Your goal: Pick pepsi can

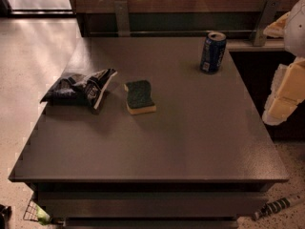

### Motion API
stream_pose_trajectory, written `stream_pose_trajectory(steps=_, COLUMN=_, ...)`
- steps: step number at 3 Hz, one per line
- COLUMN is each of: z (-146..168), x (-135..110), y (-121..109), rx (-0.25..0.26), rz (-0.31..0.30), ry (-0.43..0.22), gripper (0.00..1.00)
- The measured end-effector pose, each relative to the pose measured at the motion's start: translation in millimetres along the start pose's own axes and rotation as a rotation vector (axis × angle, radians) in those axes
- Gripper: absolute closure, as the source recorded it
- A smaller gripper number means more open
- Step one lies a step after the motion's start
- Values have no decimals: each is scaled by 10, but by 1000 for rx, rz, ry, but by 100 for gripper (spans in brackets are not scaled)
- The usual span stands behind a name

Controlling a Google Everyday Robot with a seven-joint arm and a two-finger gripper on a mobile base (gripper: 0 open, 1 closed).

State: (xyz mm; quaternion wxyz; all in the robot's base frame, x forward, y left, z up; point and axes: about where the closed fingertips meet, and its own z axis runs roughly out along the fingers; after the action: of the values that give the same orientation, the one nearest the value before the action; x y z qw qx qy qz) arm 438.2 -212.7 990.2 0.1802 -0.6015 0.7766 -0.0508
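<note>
The upright pepsi can (pixel 213 52) is seen left of and beyond the tool (pixel 286 92), held off the right edge of the desk (pixel 190 137), its state not discernible.

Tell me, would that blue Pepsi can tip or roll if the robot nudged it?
The pepsi can stands upright, taller than wide, so a high nudge would probably tip it. Being round, it could then roll across the flat table. Its smooth sides look rigid, maybe slippery. The gripper is at the right edge, apart from it.
</note>
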Motion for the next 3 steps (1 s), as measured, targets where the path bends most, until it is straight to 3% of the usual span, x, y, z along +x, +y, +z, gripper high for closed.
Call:
stream_pose_trajectory(steps=1, z=0, x=0, y=0, rx=0, rz=0, ry=0, gripper=0)
stream_pose_trajectory(steps=2, z=141, x=36, y=-392, rx=58, rz=71, ry=-52, gripper=0)
stream_pose_trajectory(steps=3, z=332, x=35, y=-911, rx=134, rz=174, ry=-191, gripper=0)
